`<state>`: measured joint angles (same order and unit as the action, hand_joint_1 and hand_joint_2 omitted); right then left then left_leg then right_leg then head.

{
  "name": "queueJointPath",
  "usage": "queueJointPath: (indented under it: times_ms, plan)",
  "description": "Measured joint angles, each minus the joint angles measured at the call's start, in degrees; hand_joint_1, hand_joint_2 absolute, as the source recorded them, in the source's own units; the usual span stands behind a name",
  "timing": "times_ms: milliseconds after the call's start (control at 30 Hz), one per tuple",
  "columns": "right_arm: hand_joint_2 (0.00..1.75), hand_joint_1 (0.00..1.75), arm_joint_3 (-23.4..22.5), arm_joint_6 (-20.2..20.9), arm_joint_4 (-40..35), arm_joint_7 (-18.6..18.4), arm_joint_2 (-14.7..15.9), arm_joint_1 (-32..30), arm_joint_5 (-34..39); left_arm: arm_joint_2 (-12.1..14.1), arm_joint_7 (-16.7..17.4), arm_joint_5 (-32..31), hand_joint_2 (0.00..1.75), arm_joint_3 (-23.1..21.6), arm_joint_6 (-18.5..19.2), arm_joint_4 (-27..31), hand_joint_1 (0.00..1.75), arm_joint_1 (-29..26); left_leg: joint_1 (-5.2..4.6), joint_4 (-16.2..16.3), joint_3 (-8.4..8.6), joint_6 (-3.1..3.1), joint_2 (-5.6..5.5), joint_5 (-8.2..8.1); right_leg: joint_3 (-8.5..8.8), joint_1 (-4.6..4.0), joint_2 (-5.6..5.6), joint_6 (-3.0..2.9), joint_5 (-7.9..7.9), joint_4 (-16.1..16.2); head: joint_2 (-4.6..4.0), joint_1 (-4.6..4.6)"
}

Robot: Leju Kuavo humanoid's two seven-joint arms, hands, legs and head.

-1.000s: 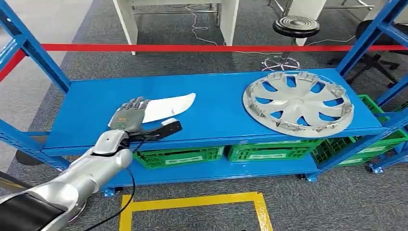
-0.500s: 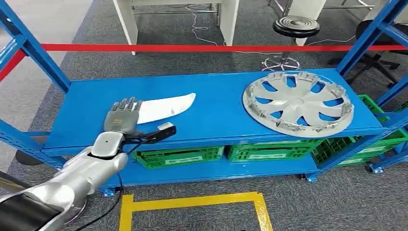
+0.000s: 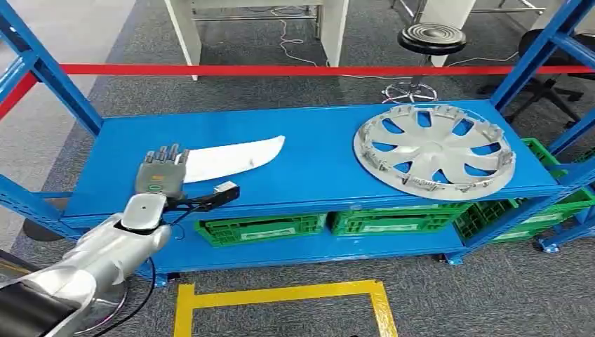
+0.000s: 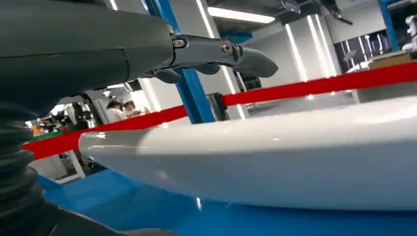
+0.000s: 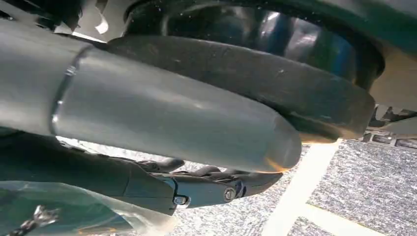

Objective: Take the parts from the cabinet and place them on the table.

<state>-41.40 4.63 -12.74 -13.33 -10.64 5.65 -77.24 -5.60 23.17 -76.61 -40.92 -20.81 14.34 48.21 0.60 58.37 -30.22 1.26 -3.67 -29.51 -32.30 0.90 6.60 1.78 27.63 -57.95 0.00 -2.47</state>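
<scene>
My left hand (image 3: 160,174) lies over the blue shelf (image 3: 316,158), palm down, fingers (image 3: 167,153) stretched out straight and slightly apart, holding nothing. Their tips sit at the blunt end of the white curved panel (image 3: 228,158), which lies flat on the shelf and points toward the middle; from the head view I cannot tell whether I touch it. In the left wrist view my dark fingers (image 4: 221,51) reach out above the panel's (image 4: 275,157) glossy white edge with a gap of air under them, so there they are clear of it. Well apart, on the right end of the same shelf, the silver hubcap (image 3: 435,151) lies with its rim slightly over the front edge. Green crates (image 3: 393,219) sit on the lower level beneath. My right hand (image 5: 206,184) shows in the right wrist view, dark fingers loosely extended side by side and gripping nothing, above grey carpet (image 5: 364,187) with a pale floor line (image 5: 305,191).
</scene>
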Motion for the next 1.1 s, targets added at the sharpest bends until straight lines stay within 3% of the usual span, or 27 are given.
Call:
queueJointPath:
  times_ms: [67,100,333,433,733,900,967,1033,1100]
  plan:
    - [0.00,0.00,-0.1,0.0,0.0,0.0,0.0,0.0,0.0,0.1,-0.6,0.2,1.75,0.0,1.3,0.0,0.00,0.1,0.00,0.0,0.01,0.00,0.00,0.00,0.00,0.00,0.00,0.00,0.00,0.0,0.00,0.00]
    - [0.00,0.00,-0.2,0.0,0.0,0.0,0.0,0.0,0.0,0.1,-0.7,0.2,1.75,0.0,2.0,0.0,1.75,0.1,0.00,0.0,0.01,0.00,0.00,0.00,0.01,0.00,0.00,0.00,0.00,0.0,0.00,0.00]
    - [0.00,0.00,-0.5,0.0,0.0,0.8,0.0,0.2,-0.2,0.3,-3.0,0.7,1.75,0.0,7.2,-0.1,1.75,0.1,0.00,0.0,0.02,-0.10,0.00,0.06,0.00,0.00,-0.02,-0.06,-0.04,0.0,0.00,0.00]
    - [0.00,0.00,-0.5,0.1,0.0,1.2,-0.3,0.4,-0.2,0.4,-3.9,1.0,1.75,0.1,7.2,-0.2,1.75,-0.3,0.00,0.0,0.02,-0.15,-0.01,0.09,-0.03,0.00,-0.02,-0.09,-0.06,-0.1,0.00,0.00]
    - [0.00,0.00,-0.6,0.0,0.0,1.3,-0.3,0.4,-0.4,0.4,-5.0,0.3,1.75,0.7,3.1,-0.2,1.75,-0.7,0.00,0.0,-0.01,-0.20,-0.01,0.13,-0.08,0.00,-0.01,-0.13,-0.09,-0.1,0.00,-0.02]
    - [0.00,0.00,-0.7,0.0,0.0,0.8,-0.3,0.4,-0.5,0.5,-6.8,0.6,1.75,1.9,-3.3,-0.2,1.75,-1.4,0.00,0.0,-0.06,-0.20,0.00,0.13,-0.16,0.00,0.01,-0.13,-0.09,-0.1,0.00,-0.02]
    - [0.00,0.00,-0.8,0.0,0.0,0.7,-0.3,0.4,-0.5,0.5,-9.8,1.9,1.75,2.6,-7.6,-0.2,1.75,-1.8,0.00,0.0,-0.06,-0.20,0.00,0.13,-0.17,0.00,0.01,-0.13,-0.09,-0.1,0.00,0.00]
    - [0.00,0.00,-0.9,0.0,0.0,0.7,-0.3,0.4,-0.7,0.5,-18.1,5.5,1.75,4.6,-14.5,0.2,1.75,-2.9,0.00,0.0,-0.07,-0.20,0.00,0.12,-0.17,0.00,0.01,-0.13,-0.09,-0.1,0.00,0.00]
    - [0.00,0.00,-1.1,0.0,0.0,0.7,-0.3,0.4,-0.8,0.5,-25.0,6.7,1.75,8.1,-17.7,3.5,1.75,-5.2,0.00,0.0,-0.07,-0.20,0.00,0.12,-0.17,0.00,0.01,-0.13,-0.08,-0.1,0.00,-0.02]
